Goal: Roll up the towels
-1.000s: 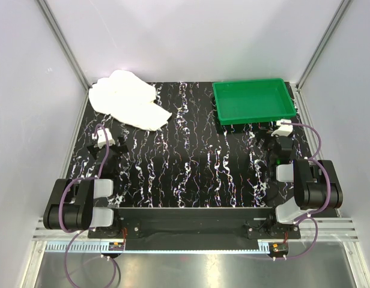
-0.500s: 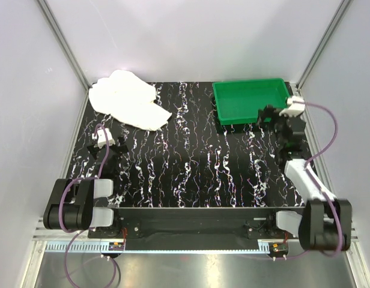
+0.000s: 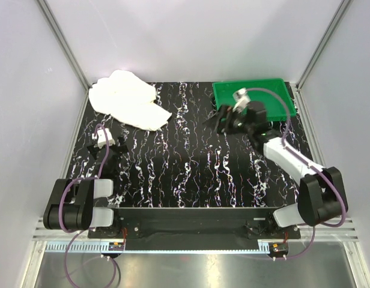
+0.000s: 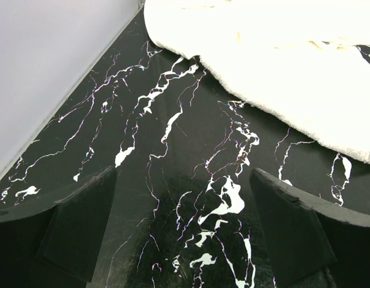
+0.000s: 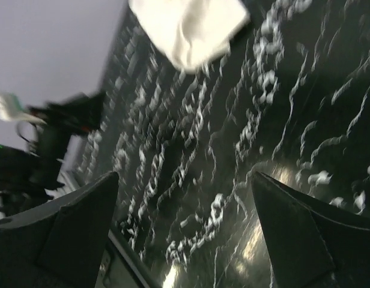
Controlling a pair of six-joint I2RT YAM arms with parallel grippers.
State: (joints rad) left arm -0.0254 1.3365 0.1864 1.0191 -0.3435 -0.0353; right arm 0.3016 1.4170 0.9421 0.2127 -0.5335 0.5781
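Observation:
White terry towels (image 3: 129,99) lie in a crumpled heap at the table's far left corner; I cannot tell the two apart. The heap fills the top right of the left wrist view (image 4: 281,54) and shows blurred at the top of the right wrist view (image 5: 188,27). My left gripper (image 3: 106,144) is open and empty, low over the table just short of the heap. My right gripper (image 3: 222,120) is open and empty, raised in front of the green tray and pointing left toward the towels.
A green plastic tray (image 3: 280,105) stands at the far right, partly behind the right arm. White enclosure walls (image 3: 29,90) and metal posts close in the black marbled table (image 3: 191,162). The left arm shows blurred in the right wrist view (image 5: 53,138).
My right arm has swung up from its rest at the right edge, past the tray's front, leftward toward the table's middle. The left arm and the towels have not moved.

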